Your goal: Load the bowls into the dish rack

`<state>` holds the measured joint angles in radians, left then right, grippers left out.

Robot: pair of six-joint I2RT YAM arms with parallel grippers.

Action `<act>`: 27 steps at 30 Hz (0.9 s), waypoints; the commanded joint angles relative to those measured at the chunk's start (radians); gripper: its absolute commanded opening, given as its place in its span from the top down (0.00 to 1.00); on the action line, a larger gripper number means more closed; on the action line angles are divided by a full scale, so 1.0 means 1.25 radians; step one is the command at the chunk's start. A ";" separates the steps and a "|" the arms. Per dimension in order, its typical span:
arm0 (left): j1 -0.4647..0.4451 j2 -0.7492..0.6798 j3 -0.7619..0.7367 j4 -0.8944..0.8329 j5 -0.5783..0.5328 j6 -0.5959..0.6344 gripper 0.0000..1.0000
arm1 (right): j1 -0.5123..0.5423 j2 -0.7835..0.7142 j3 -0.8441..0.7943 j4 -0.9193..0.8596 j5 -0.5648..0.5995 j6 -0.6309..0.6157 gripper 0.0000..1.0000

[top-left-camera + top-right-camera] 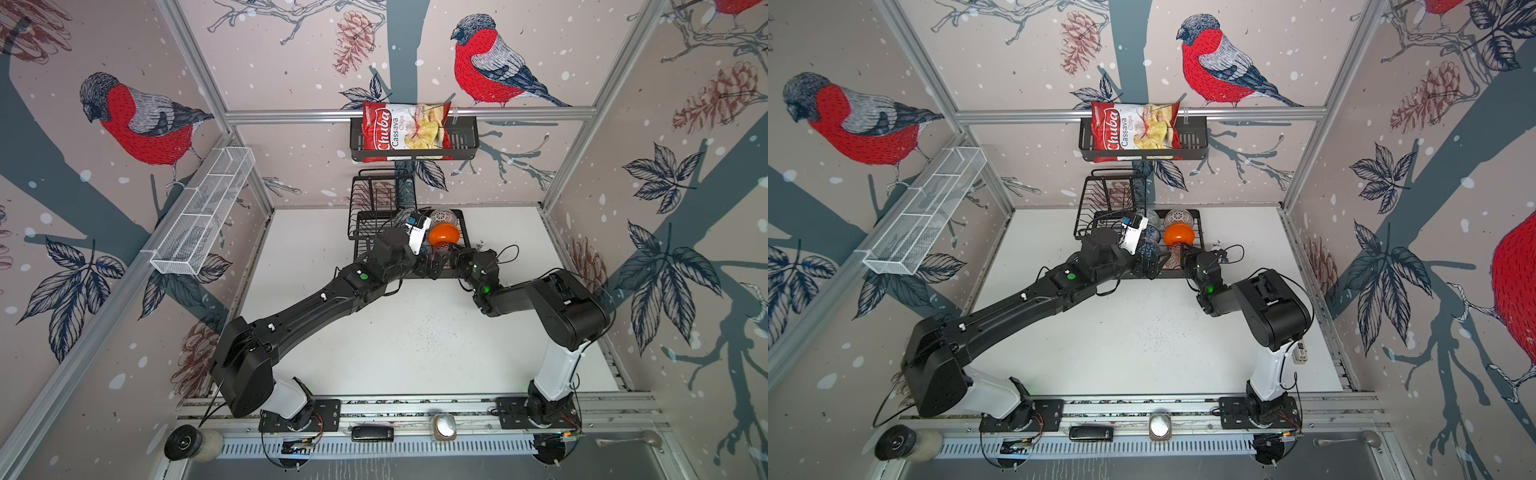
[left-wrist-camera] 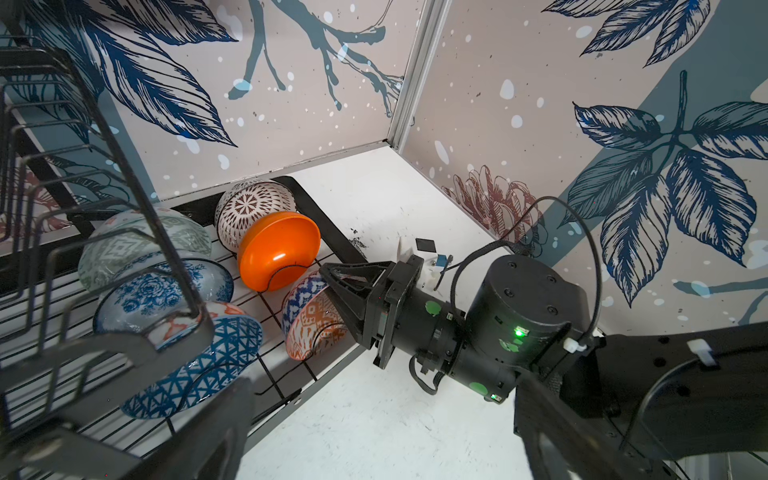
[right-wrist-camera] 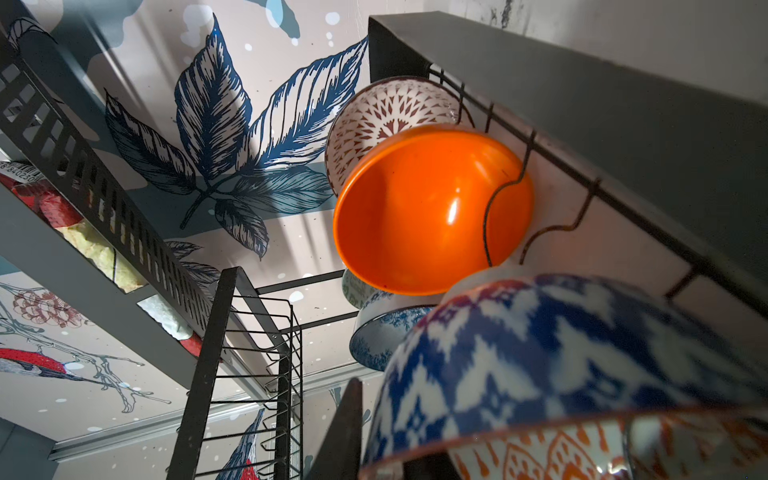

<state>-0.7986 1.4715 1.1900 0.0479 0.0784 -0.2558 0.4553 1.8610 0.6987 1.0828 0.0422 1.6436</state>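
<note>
Inspector: Bowls point(image 2: 278, 249) located?
Arm: All six tilted on edge in the dish rack point(image 2: 316, 220), lower tray. Only the left wrist view shows every one.
Inspector: Pincers?
Arm: My left pincer point(image 2: 378, 399) is spread wide. My right pincer point(image 2: 334, 286) sits narrow at the orange-red patterned bowl point(image 2: 307, 332), at its rim. Whether it grips, I cannot tell.

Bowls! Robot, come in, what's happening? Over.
Left jaws open, empty. Right jaws pinching rim of orange-and-blue bowl, standing in rack. Other five bowls racked too. Nothing blocking.
</note>
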 commanded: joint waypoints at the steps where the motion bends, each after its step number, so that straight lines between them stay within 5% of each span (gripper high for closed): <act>1: -0.002 -0.004 0.006 0.017 0.008 -0.002 0.02 | -0.001 0.010 0.007 -0.034 -0.012 -0.021 0.86; 8: -0.001 -0.003 0.005 0.016 0.008 -0.002 0.02 | -0.008 0.025 0.048 -0.037 -0.029 -0.032 1.00; 27: -0.002 0.002 0.005 0.015 0.004 0.002 0.02 | -0.011 0.072 0.115 0.089 -0.017 -0.117 1.00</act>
<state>-0.7986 1.4723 1.1900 0.0479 0.0780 -0.2554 0.4435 1.9381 0.8341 1.1015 0.0021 1.5269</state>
